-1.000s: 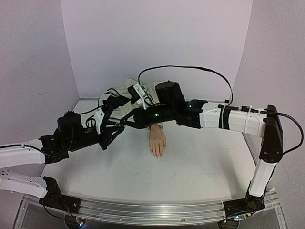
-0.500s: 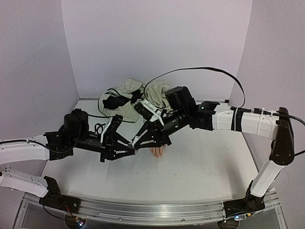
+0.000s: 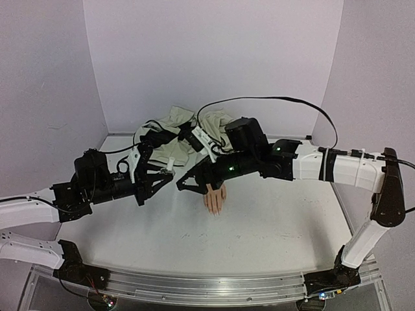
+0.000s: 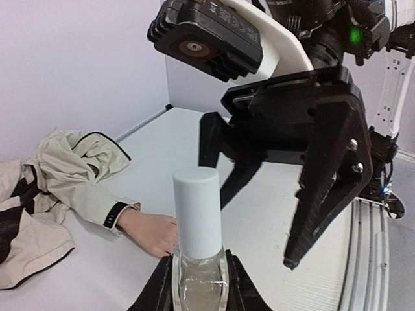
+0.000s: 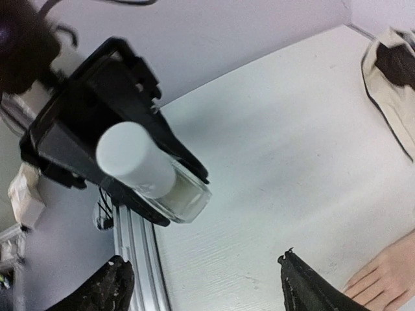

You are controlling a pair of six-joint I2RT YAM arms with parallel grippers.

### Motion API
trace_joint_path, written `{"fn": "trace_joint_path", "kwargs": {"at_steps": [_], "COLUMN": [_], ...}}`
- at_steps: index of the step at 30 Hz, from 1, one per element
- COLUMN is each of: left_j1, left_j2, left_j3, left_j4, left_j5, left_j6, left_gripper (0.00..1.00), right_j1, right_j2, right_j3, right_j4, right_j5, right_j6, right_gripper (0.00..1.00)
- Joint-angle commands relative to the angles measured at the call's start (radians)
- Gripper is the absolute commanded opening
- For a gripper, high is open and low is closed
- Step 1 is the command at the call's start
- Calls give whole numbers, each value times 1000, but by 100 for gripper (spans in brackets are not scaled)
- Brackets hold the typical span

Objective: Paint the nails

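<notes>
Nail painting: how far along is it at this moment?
Done: the left gripper has the small bottle clamped. In hand: the right gripper stands open facing the white cap, not touching it. Left: uncapping, then painting the nails of the mannequin hand, which lies on the table; no brush is out.

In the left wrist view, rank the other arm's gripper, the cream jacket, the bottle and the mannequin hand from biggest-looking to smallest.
1. right gripper, though it sits near the camera
2. cream jacket
3. bottle, also close to the lens
4. mannequin hand, only partly showing
</notes>
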Motion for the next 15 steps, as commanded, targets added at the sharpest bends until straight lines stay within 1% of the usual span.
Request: {"fn": "trace_joint_path", "kwargs": {"at_steps": [1,3,8,10,13,15], "left_j1": [-6,-8,-14,-17,-20,-21], "left_j2": [-17,-8,10,15,16,14], "left_j3": [-5,1,4,6,5,5], "left_j4": [56,53,53,54,53,53], "left_j5": [-150,-172,-173,-203,-200,-198], "left_j6": [51,52,61,63,64,66], "left_gripper": [0,0,0,0,0,0], "right_j1": [0,1,12,19,22,24], "right_j2": [15,33,77,92,115,123], "right_j3": [92,120,177,197,226,238], "right_j4": [70,79,83,83,82,82], "right_j5": [58,61,75,83,96,98], "right_j6": [233,270,304,312,321,324], "right_gripper": [65,63,63,63,56,47]}}
